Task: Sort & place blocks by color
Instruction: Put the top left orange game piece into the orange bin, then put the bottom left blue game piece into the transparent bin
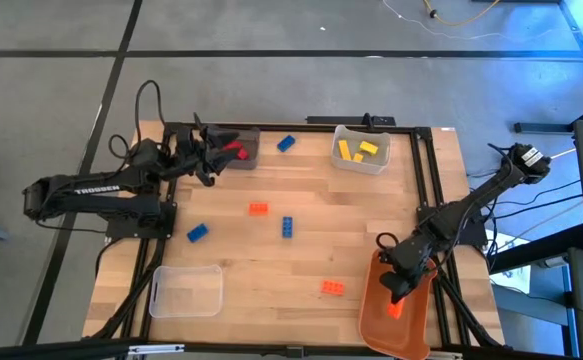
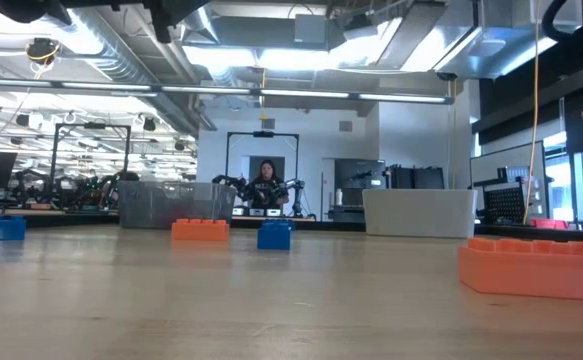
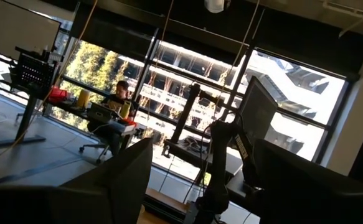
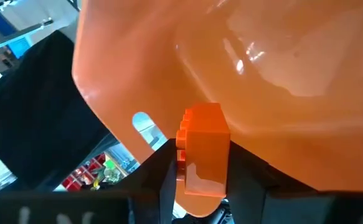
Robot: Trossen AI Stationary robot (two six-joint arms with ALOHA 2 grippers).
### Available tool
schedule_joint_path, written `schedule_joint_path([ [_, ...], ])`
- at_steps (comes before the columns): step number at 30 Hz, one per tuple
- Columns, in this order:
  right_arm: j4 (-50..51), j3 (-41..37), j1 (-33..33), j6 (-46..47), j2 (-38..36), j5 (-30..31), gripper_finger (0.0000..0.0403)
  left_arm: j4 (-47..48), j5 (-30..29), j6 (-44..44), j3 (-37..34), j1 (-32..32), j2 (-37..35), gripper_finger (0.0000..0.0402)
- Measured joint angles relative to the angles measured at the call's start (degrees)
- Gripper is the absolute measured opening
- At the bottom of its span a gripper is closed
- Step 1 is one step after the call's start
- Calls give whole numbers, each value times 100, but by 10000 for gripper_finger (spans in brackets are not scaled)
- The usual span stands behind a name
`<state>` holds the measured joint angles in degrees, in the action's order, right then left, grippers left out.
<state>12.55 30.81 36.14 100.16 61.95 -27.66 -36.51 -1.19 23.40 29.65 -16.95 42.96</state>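
Observation:
My right gripper (image 1: 397,298) is over the orange bin (image 1: 414,332) at the table's near right corner, shut on an orange block (image 4: 201,155). My left gripper (image 1: 229,146) is open at the dark bin (image 1: 247,140) on the far left, where a red block (image 1: 236,152) shows; nothing sits between its fingers in the left wrist view (image 3: 203,205). Loose on the table lie three blue blocks (image 1: 287,143) (image 1: 287,226) (image 1: 198,232) and two orange blocks (image 1: 259,208) (image 1: 333,287). Yellow blocks (image 1: 359,150) lie in a clear bin. My right gripper pinches the orange block between its two fingers (image 4: 246,180), on the block's lower sides (image 4: 221,177). The studded side faces sideways, and the upper half sticks out past the fingertips. The fingers point down into the orange bin, with the block over the bin's inside.
A second clear bin (image 1: 186,290) stands at the near left. The yellow blocks' clear bin (image 1: 375,165) is at the far edge, right of centre. The low view shows an orange block (image 2: 536,268) close by. A person sits in the room beyond the table.

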Motion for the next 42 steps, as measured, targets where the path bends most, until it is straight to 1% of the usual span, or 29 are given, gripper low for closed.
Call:
schedule_joint_path([
  [6, -84, 0, 0, -6, 0, -477, 115, 2, 33, 5, 0, -81, 0, 269],
  [9, -97, 0, 0, -8, 3, -483, 125, 2, 70, 7, 0, -81, 0, 269],
  [11, -121, 0, -2, -207, 4, -483, 129, 4, 68, 7, 0, -81, 0, 269],
  [13, -109, 0, 0, -321, 4, -523, 129, 3, 68, 7, 0, -81, 0, 269],
  [24, -125, 0, -2, -295, 7, -508, 126, 4, 68, 4, 0, -81, 0, 269],
  [27, -194, 0, -3, -296, 6, -609, 126, 4, 68, 2, 0, -81, 0, 269],
  [29, -376, -2, -33, -299, -38, -873, 126, 2, 68, 2, 0, -81, -1, 269],
  [31, -1029, -2, -61, -453, -243, -973, 126, 4, 68, 2, 0, -81, 0, 269],
  [32, -1449, 0, -93, -595, -404, -906, 126, 4, 66, 2, 0, -81, 0, 269],
  [34, -2190, 6, -253, -873, -746, -520, 126, 4, 67, 4, 0, -81, 0, 269],
  [37, -2642, 8, -644, -1558, -1320, 522, 126, 3, 66, 7, 0, -81, 0, 269],
  [39, -2646, 9, -958, -2426, -1661, 1334, 126, 2, 66, 10, 0, -81, 0, 269],
  [42, -2639, 9, -1416, -4315, -2011, 2442, 126, 2, 66, 53, 0, -81, 0, 269],
])
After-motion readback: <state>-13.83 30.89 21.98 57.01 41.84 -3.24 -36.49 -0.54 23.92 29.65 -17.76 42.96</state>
